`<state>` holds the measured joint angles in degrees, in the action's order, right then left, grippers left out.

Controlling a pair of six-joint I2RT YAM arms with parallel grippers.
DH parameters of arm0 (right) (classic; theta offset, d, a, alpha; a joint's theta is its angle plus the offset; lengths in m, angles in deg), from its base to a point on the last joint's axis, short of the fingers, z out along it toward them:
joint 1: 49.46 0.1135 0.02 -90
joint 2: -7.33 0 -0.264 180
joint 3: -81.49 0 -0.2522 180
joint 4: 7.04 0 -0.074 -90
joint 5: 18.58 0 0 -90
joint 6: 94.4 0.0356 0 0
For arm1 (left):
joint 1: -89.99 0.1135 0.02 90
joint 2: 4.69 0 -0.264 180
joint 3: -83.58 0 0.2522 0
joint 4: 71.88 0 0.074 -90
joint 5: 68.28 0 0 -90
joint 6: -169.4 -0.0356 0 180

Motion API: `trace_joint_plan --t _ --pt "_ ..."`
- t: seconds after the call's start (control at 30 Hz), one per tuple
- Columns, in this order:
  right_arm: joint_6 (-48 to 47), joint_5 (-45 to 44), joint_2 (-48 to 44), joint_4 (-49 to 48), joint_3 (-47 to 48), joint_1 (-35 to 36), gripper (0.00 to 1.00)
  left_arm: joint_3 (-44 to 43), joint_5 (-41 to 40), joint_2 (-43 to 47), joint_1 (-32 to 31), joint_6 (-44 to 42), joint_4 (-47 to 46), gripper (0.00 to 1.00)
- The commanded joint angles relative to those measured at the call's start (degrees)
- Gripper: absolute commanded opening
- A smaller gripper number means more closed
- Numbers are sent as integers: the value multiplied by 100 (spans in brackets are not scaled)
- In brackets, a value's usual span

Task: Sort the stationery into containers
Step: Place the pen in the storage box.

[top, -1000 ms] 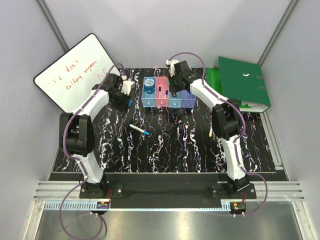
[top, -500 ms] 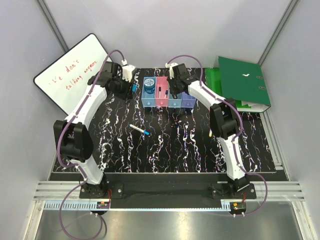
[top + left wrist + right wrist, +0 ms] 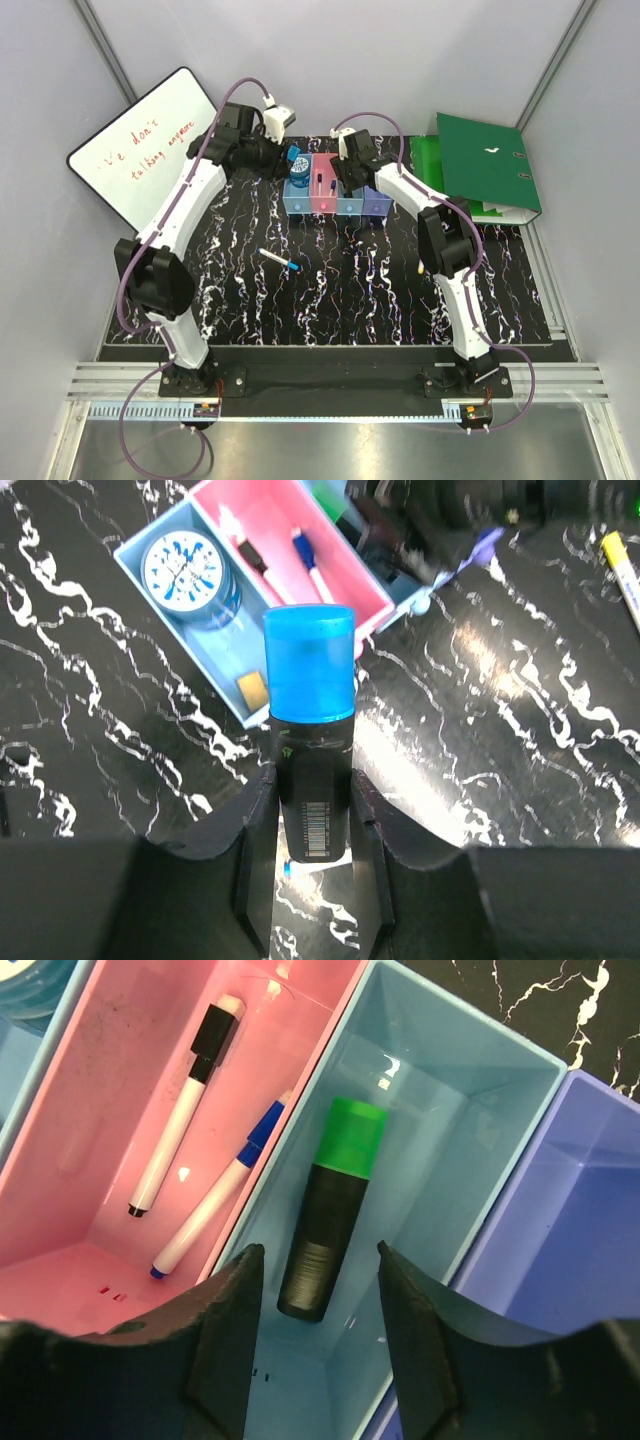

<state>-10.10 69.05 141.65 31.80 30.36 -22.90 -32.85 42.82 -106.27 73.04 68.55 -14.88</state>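
Observation:
My left gripper (image 3: pixel 283 160) is shut on a thick black marker with a blue cap (image 3: pixel 312 750) and holds it above the table just left of the bins. The four joined bins (image 3: pixel 372 207) stand at the back middle. The blue bin (image 3: pixel 139 566) holds a round blue tub and a small yellow piece (image 3: pixel 252 685). The pink bin (image 3: pixel 100 1050) holds a black-capped marker (image 3: pixel 185 1105) and a blue-capped marker (image 3: pixel 222 1197). My right gripper (image 3: pixel 320 1255) is open over the light blue bin (image 3: pixel 470 1110), where a black highlighter with a green cap (image 3: pixel 333 1207) lies. The purple-blue bin (image 3: pixel 590 1220) shows nothing inside.
A white marker with a blue cap (image 3: pixel 279 261) lies mid-table. A slim yellow-tipped marker (image 3: pixel 421 268) lies beside the right arm. A whiteboard with red writing (image 3: pixel 150 140) leans at the back left. Green ring binders (image 3: pixel 485 160) lie at the back right.
My left arm has swung right and back, carrying the blue-capped marker up to the blue bin. My right gripper has stayed over the bins, shifting slightly.

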Motion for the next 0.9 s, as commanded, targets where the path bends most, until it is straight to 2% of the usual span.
trace_joint_plan --t 0.0,0.17,0.43,0.53,0.7,0.87 --pt "-28 -132 -239 -197 3 59 58 -385 271 -204 -80 224 -167 0" --pt "7 -412 -468 -214 -76 50 60 -385 316 -310 -116 408 -334 0" --pt "192 -1142 -1513 -197 -708 -196 64 -262 465 -616 -142 1067 -993 0" --pt "296 -1283 -1935 -109 -1015 -450 65 -542 570 -941 -212 1356 -1090 0" --pt "455 -1205 -2419 655 -1306 -828 66 -929 641 -1548 -449 1630 -1248 0" --pt "490 -845 -3050 1130 -2281 -960 63 -1641 492 -2321 -730 1946 -1310 0"
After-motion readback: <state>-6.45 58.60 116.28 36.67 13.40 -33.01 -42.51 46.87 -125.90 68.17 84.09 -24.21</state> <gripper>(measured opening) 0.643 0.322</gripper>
